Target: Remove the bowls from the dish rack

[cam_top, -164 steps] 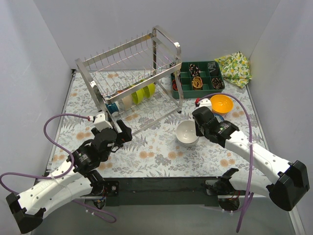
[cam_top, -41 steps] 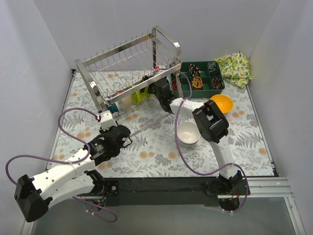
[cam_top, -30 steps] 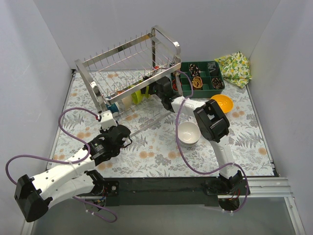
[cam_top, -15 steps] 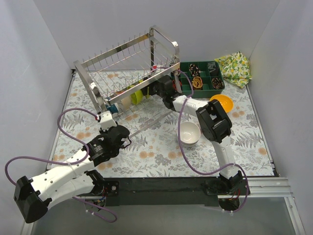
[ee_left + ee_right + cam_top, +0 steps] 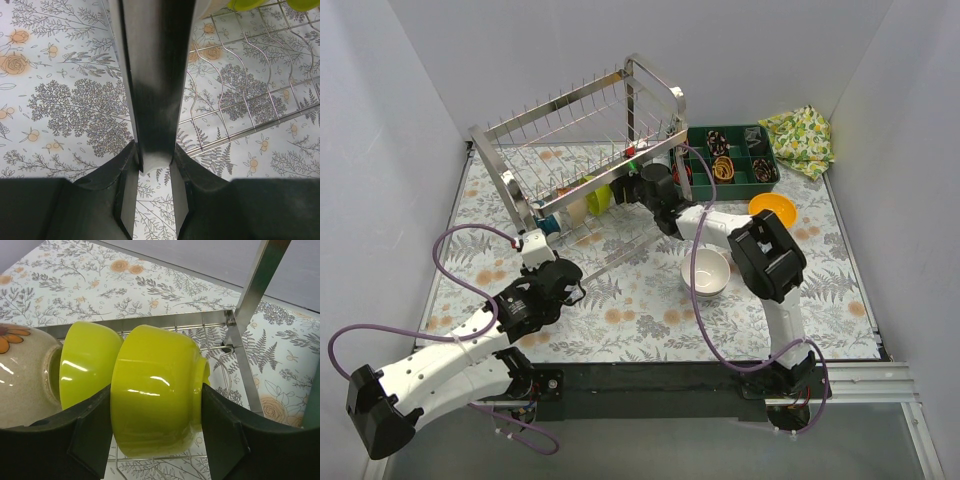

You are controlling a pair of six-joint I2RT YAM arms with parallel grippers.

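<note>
The steel wire dish rack (image 5: pixel 575 130) stands at the back left with bowls on its lower tier. My right gripper (image 5: pixel 638 186) reaches into that tier. In the right wrist view both fingers (image 5: pixel 222 430) press the sides of a lime green bowl (image 5: pixel 150 370), so the gripper is shut on it. A second lime green bowl (image 5: pixel 87 362) and a beige flowered bowl (image 5: pixel 25 380) sit just left of it. My left gripper (image 5: pixel 154 150) is shut on the rack's dark upright post (image 5: pixel 152 75) at the rack's front left corner (image 5: pixel 532 240).
A white bowl (image 5: pixel 706 272) rests on the floral mat in front of the rack, and an orange bowl (image 5: pixel 772 208) lies to its right. A dark green compartment tray (image 5: pixel 698 160) and a yellow patterned cloth (image 5: pixel 800 135) are at the back right. A rack post (image 5: pixel 257 280) stands close beside the held bowl.
The right jaws have narrowed onto the lime green bowl. The right wrist has drawn slightly right and the rack has shifted a little. The left gripper keeps its hold.
</note>
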